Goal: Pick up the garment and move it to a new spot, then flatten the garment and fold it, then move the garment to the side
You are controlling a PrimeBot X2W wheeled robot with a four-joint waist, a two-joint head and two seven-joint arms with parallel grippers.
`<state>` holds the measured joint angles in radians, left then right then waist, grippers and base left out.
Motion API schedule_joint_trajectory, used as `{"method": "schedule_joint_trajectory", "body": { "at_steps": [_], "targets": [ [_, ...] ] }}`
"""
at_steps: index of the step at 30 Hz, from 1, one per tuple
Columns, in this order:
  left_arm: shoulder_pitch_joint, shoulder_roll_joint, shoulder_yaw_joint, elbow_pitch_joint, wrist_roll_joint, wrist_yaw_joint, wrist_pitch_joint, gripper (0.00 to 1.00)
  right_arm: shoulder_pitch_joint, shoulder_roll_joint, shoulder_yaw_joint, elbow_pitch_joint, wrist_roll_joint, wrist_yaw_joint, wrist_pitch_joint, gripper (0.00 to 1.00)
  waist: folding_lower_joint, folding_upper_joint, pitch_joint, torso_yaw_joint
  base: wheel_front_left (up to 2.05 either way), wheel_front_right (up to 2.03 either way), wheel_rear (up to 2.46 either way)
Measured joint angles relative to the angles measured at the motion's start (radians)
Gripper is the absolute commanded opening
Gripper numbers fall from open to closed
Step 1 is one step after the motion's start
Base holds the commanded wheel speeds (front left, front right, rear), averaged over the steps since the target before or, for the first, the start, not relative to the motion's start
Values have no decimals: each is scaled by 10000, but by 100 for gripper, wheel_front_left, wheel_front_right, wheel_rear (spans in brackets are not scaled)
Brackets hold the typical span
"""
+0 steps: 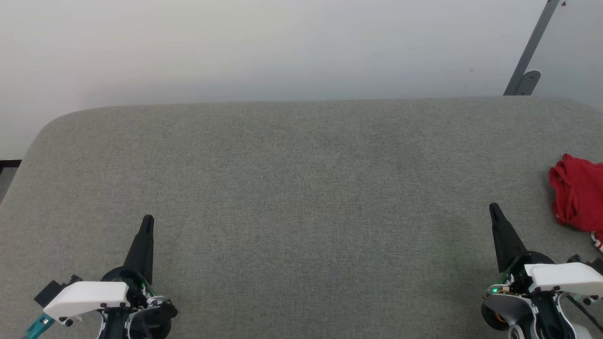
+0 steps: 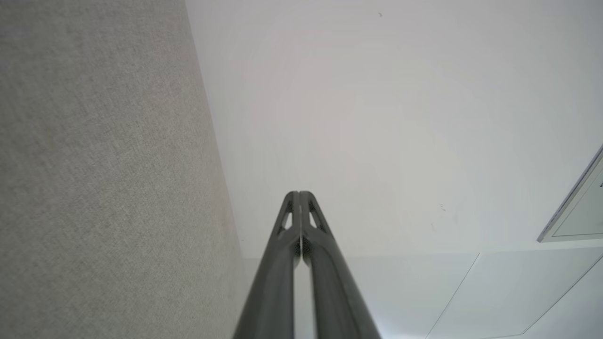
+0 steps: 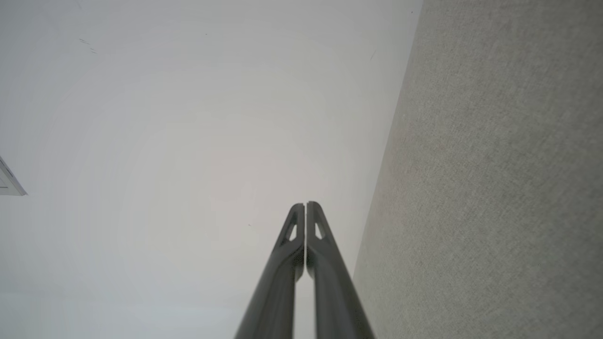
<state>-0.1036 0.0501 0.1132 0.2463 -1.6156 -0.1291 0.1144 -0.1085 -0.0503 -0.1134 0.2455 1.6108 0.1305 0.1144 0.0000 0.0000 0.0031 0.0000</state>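
Garment (image 1: 577, 197) red, crumpled, far right on grey surface (image 1: 301, 188)

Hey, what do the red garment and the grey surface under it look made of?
The garment: soft, matte red cloth, judging by its crumpled folds; exact fibre unclear. The surface: grey woven fabric, probably upholstery, with a fine flecked matte texture.

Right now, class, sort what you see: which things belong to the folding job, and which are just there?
Job: crumpled red garment, shut left hand, shut right hand, grey fabric surface.
Just there: grey metal strut, white wall.
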Motion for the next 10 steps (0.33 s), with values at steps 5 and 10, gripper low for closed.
{"method": "schedule_joint_trajectory", "body": {
  "at_steps": [5, 10],
  "targets": [
    [0, 0, 2, 0, 0, 0, 0, 0, 0, 0, 0, 0, 0, 0, 0, 0, 0, 0, 0, 0, 0, 0, 0],
    [0, -2, 2, 0, 0, 0, 0, 0, 0, 0, -2, 0, 0, 0, 0, 0, 0, 0, 0, 0, 0, 0, 0]
  ]
}}
